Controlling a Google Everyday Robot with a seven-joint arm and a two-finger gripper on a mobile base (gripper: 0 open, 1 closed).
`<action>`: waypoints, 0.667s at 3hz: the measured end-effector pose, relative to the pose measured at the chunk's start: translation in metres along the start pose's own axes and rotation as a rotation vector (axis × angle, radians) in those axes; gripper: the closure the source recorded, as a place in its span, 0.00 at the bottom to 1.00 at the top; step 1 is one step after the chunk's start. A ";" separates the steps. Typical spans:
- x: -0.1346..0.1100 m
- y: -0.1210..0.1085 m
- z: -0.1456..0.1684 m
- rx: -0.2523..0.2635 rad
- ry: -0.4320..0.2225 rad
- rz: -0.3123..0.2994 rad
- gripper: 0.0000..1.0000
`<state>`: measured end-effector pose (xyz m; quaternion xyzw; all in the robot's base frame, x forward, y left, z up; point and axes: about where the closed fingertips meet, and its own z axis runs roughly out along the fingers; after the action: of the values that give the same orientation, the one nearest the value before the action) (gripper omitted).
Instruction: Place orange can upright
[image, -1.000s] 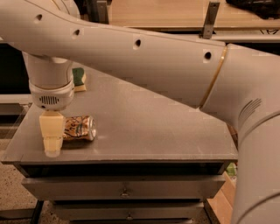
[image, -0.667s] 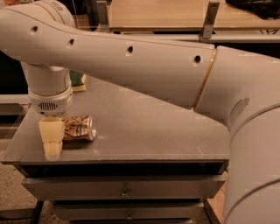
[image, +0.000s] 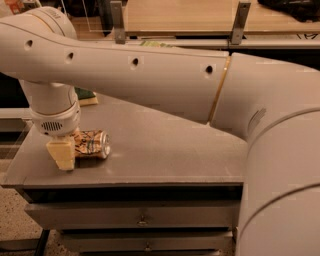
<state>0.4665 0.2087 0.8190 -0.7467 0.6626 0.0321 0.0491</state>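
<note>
Camera view. One orange can (image: 93, 144), lying on its side near the left front of the counter (image: 170, 150), silver end facing right. One gripper (image: 62, 156), lowered to the counter at the can's left end, touching it or just beside it; open or closed: cannot tell.

To do the step well: secure the can across its body, lift clear, rotate until a silver end faces down, lower flat, release only once steady. Keep clear of the counter's left edge.

Below the counter: two drawers (image: 142, 219).
</note>
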 end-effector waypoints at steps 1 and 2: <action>0.000 -0.001 -0.007 -0.001 0.008 0.005 0.64; 0.001 -0.002 -0.043 0.042 -0.017 -0.022 0.87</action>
<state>0.4679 0.2033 0.8619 -0.7523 0.6545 0.0238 0.0707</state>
